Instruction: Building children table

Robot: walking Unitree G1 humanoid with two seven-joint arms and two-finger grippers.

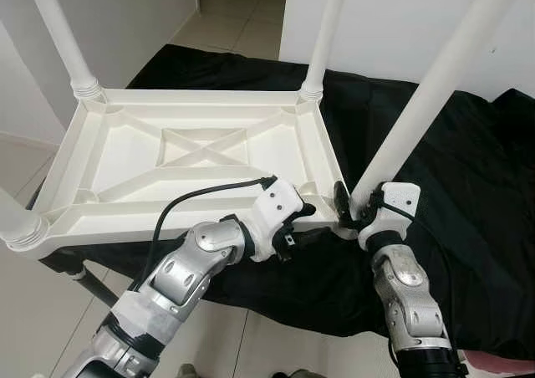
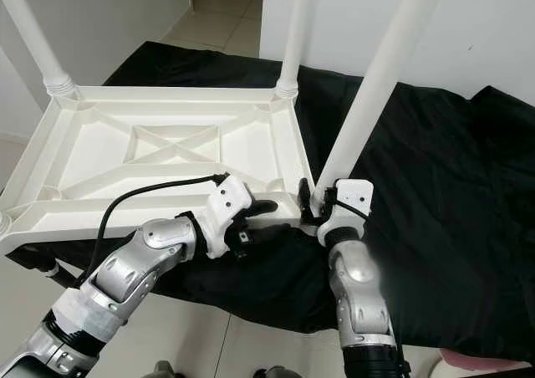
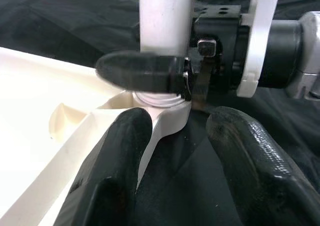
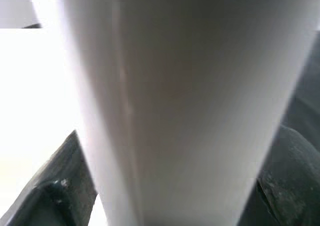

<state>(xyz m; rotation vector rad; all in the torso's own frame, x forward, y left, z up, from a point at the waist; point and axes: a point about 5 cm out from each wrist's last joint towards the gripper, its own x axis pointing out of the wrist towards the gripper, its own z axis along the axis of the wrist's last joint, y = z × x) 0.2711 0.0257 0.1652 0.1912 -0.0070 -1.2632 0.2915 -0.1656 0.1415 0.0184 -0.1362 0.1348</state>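
black cloth (image 1: 468, 169) drapes the surface under an upturned white children's table (image 1: 167, 156); right end effector (image 1: 355, 206) clamps the table leg (image 1: 435, 85) at the near corner, left end effector (image 1: 313, 223) beside it, fingers spread across the rim.

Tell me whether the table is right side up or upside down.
Upside down. The white tabletop lies on the black cloth with its ribbed underside showing, and its legs point up. The right gripper clasps the near leg by its socket.
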